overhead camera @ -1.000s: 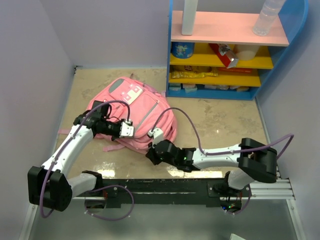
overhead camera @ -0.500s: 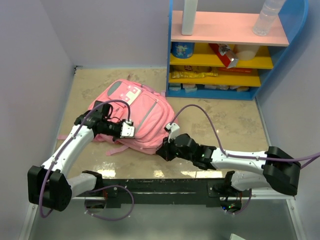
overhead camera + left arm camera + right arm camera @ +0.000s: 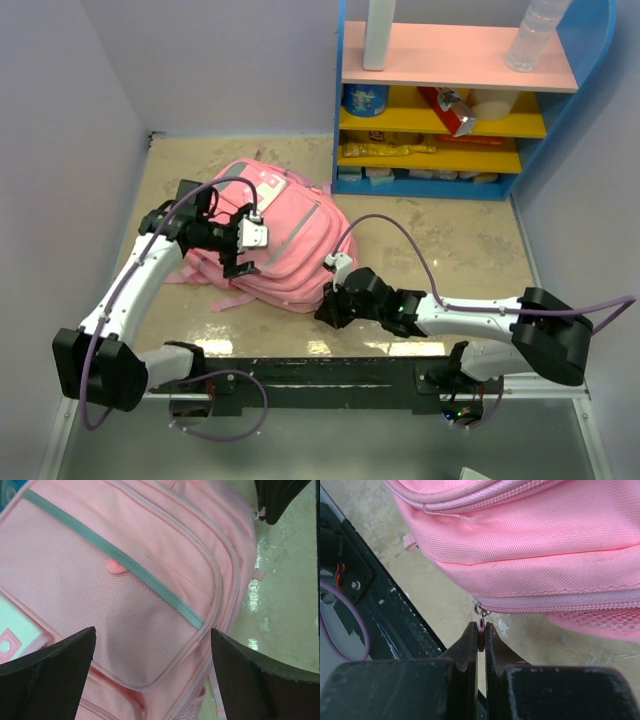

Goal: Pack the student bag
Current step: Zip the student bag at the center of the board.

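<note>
Pink backpack lying centre-left in the overhead frame.
Your right gripper is clamped on its zipper pull at the lower edge; your left gripper hangs over it, fingers wide apart.

White arm links, black joints, purple cables, black pincer fingers.
</note>
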